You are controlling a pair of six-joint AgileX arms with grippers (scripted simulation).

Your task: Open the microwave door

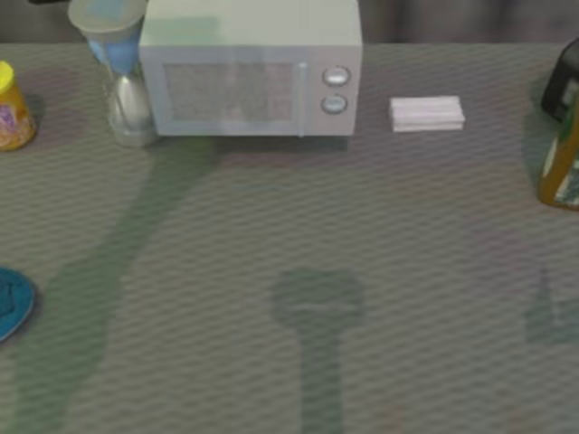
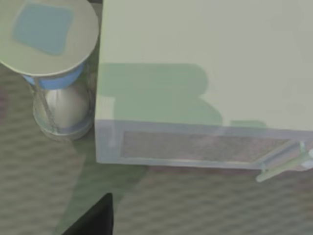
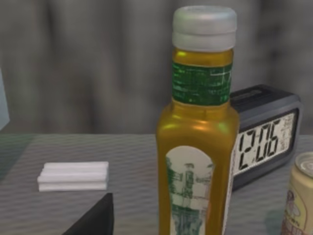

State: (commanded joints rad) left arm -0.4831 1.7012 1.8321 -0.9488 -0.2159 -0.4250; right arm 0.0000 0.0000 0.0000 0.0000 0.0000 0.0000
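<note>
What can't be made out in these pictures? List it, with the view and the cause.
Left gripper: absent from top view; left wrist view's edge cuts all but a dark tip.
Right gripper: the same in right wrist view.
Door handle: its end is cut off by left wrist view's edge.
Clock: partly behind the bottle, right wrist view.
Can: cut off by that view's edge.

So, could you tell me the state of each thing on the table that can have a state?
microwave door: shut, flush with the front of the microwave.
hourglass: upright, beside the microwave on the table's left.
oil bottle: upright, cap on.
digital clock: on, display lit with digits.
yellow-lidded jar: upright, lid on.
can: upright; whether its top is open cannot be told.
</note>
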